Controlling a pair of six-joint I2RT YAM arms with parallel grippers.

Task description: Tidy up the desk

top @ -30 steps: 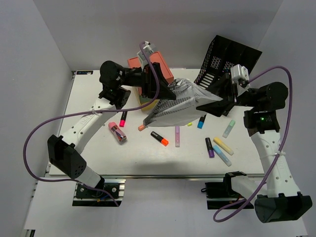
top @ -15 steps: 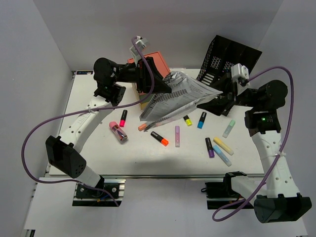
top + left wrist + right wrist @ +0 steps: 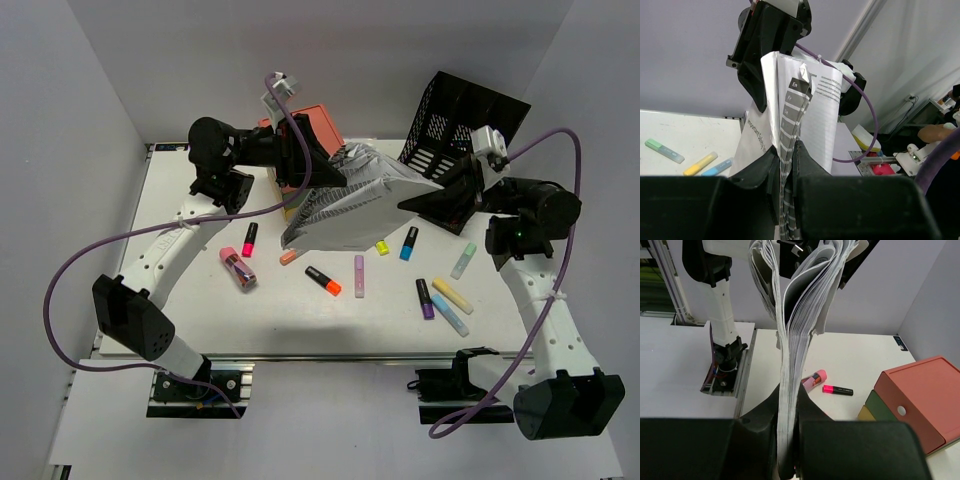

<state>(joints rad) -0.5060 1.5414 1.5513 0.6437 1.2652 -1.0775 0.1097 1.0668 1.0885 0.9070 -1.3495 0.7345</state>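
Observation:
A thick white booklet (image 3: 355,205) with grey tabbed pages hangs in the air over the back middle of the desk (image 3: 200,300). My left gripper (image 3: 332,177) is shut on its left edge. In the left wrist view the fingers (image 3: 787,155) pinch the striped pages of the booklet (image 3: 805,110). My right gripper (image 3: 418,205) is shut on the opposite edge. The right wrist view shows its jaws (image 3: 789,405) pressed on both sides of the page stack (image 3: 800,300), which fans out above them.
Several highlighters lie on the desk under and in front of the booklet, among them pink (image 3: 249,238), orange (image 3: 323,281), blue (image 3: 408,243) and green (image 3: 463,260). A red-green-yellow drawer unit (image 3: 320,128) stands at the back, and a black mesh tray (image 3: 465,115) leans at the back right.
The left arm kept hold of the booklet. The right gripper, open around its right edge before, has shut on it.

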